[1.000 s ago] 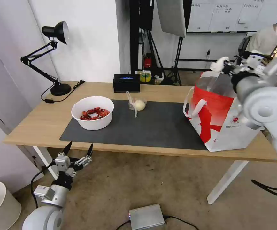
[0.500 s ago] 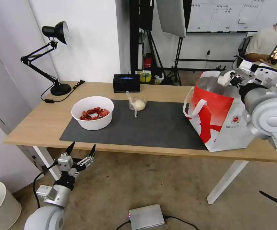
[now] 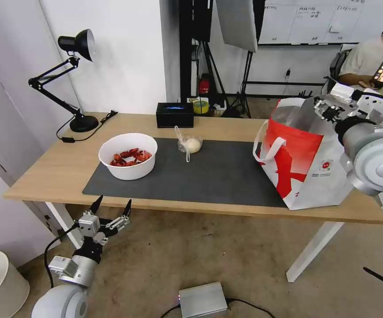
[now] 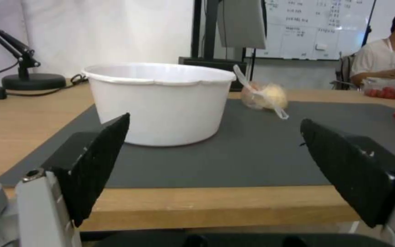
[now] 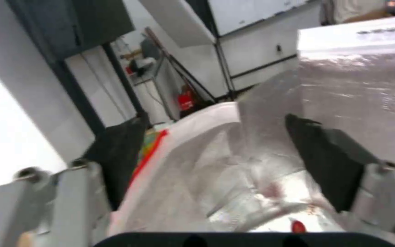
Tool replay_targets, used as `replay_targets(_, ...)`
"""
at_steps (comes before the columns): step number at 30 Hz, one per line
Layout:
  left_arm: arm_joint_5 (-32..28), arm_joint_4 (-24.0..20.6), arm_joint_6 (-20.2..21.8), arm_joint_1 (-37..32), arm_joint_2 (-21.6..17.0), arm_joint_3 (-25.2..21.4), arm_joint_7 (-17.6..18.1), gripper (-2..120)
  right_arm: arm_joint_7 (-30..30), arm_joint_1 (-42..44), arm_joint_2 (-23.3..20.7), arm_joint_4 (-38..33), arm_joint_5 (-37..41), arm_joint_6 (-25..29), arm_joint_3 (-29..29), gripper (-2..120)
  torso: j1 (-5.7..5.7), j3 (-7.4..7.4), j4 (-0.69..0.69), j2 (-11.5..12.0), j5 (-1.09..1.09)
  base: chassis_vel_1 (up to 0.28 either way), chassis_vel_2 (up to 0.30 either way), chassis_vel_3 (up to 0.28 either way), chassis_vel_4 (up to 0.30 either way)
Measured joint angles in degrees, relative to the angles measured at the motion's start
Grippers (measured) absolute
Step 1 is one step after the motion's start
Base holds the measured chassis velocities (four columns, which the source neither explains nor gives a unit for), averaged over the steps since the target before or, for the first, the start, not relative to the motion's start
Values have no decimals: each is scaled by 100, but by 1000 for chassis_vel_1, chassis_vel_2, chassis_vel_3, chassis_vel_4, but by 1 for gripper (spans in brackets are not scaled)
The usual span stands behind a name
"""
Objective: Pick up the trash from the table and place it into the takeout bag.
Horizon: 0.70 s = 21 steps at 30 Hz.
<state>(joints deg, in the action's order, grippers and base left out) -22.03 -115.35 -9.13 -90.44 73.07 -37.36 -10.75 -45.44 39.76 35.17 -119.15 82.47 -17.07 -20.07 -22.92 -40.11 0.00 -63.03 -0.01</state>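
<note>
Head view: one table (image 3: 58,170), one dark mat (image 3: 209,172), one white bowl (image 3: 128,155) of red shells at 9 o'clock on the mat, one bagged bun (image 3: 191,145) at 12, one takeout bag (image 3: 304,163) at 3. Right gripper (image 3: 330,108) sits over the bag mouth. Left gripper (image 3: 111,207) is held in front of the table's front edge, fingers apart. Right wrist view adds the foil lining (image 5: 344,85), with empty fingers (image 5: 323,164) spread wide. Left wrist view adds one fruit tray (image 4: 385,90) far off.
</note>
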Motion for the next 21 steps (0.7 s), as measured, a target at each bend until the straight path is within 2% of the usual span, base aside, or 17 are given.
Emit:
replay_targets(1,0,0,0,0,0,0,0,100,0,0,0,0,0,0,0,82,0,0,0,0,0,0,0,0,0)
replay_targets(5,2,-26,0,-10,22,-11,2,100,480,164,-9,-141,-340,92,0,97,0,0,0,0,0,0,0,0,0)
replay_targets(7,4,-37,0,-15,35,-13,2,100,695,240,-9,-196,-468,147,0,99,0,0,0,0,0,0,0,0,0)
replay_targets(10,16,-45,0,-34,66,-19,2,100,1224,417,-10,-280,-839,296,0,100,0,0,0,0,0,0,0,0,0)
replay_targets(11,16,-45,0,-34,66,-19,2,100,1224,417,-10,-280,-839,296,0,100,0,0,0,0,0,0,0,0,0)
replay_targets(15,28,-68,-11,-56,101,-38,2,100,2095,723,-1,-425,-1284,608,-88,100,0,0,0,0,0,0,0,0,0)
replay_targets(16,28,-68,-11,-56,101,-38,2,100,2095,723,-1,-425,-1284,608,-88,100,0,0,0,0,0,0,0,0,0)
replay_targets(20,31,-91,-13,-59,120,-41,2,100,2860,1138,36,-619,-1651,858,-282,100,0,0,0,0,0,0,0,0,0)
replay_targets(21,31,-91,-13,-59,120,-41,2,100,2860,1138,36,-619,-1651,858,-282,100,0,0,0,0,0,0,0,0,0)
